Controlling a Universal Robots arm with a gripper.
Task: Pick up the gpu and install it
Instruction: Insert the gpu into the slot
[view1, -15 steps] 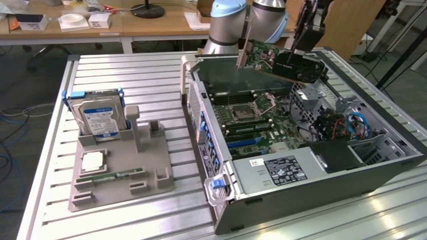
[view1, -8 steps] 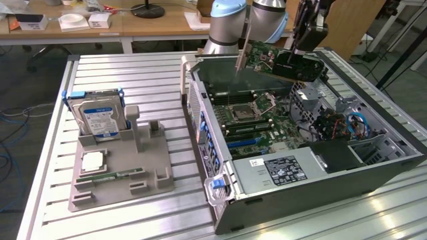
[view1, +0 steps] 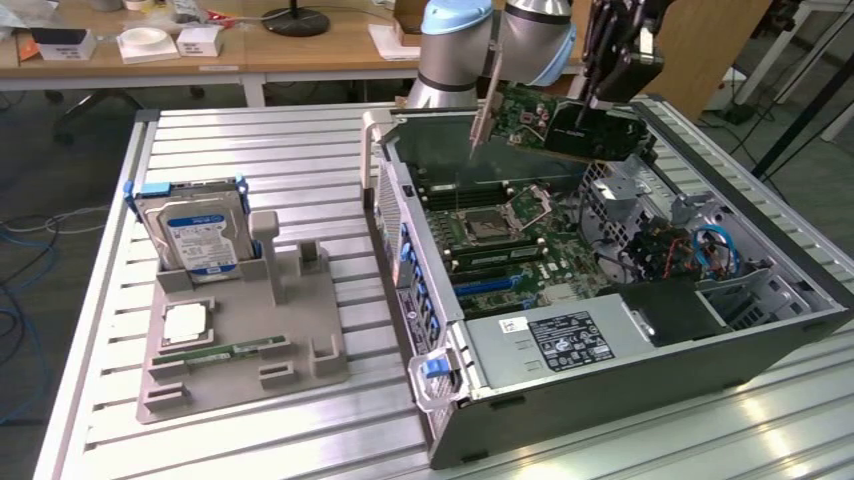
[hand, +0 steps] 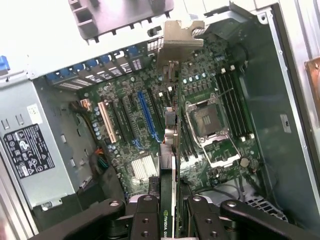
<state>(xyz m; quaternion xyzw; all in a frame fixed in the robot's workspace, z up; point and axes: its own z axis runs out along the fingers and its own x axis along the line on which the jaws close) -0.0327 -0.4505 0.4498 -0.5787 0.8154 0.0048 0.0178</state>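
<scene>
Pincer (view1: 611, 100) of black metal is clamped on the gpu (view1: 547, 122), a thin dark green-black card with a silver end bracket. It holds the card in the air over the open grey computer case (view1: 601, 420) on the ribbed metal table (view1: 267, 160). Pick-up is done. Seating is not: the card hangs edge-on above the green motherboard (hand: 200, 90), clear of its long blue slot (hand: 148, 117).

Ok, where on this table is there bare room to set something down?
Bare slats lie on the table between the hard drive and the far edge, and along the near edge in front of the gray fixture. The lane between fixture and computer case is tight. Inside the case is crowded, the gripper holding the gpu above.
</scene>
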